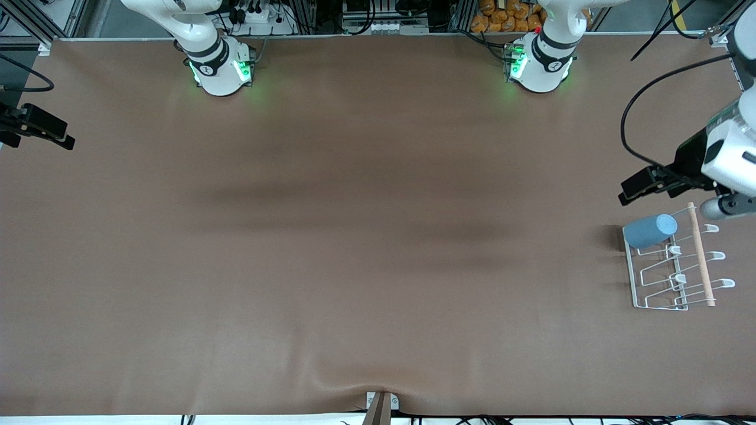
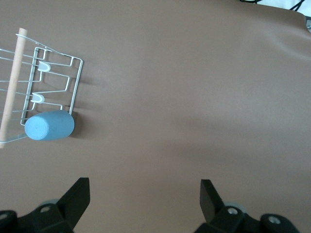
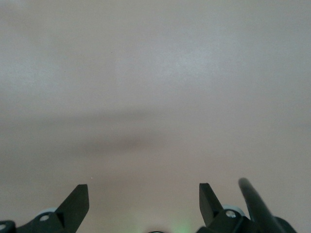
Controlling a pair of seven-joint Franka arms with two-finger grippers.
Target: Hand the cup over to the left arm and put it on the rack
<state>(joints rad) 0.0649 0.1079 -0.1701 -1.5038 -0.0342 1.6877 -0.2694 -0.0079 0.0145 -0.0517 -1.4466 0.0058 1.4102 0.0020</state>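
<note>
The light-blue cup (image 1: 649, 230) lies on its side across the rack's row farthest from the front camera. The white wire rack (image 1: 631, 271) with its wooden rod (image 1: 701, 254) stands at the left arm's end of the table. The left wrist view shows the cup (image 2: 49, 125) and the rack (image 2: 76, 82) too. My left gripper (image 1: 635, 189) is open and empty, up over bare table beside the cup's end of the rack; in its wrist view (image 2: 145, 191) nothing is between the fingers. My right gripper (image 1: 56, 133) is open and empty over the right arm's end of the table, with only bare table in its wrist view (image 3: 144, 194).
The brown mat (image 1: 354, 236) covers the table. The arm bases (image 1: 221, 65) (image 1: 537, 62) stand along its edge farthest from the front camera. A black cable (image 1: 626, 118) loops by the left arm. A small bracket (image 1: 381, 407) sits at the edge nearest the camera.
</note>
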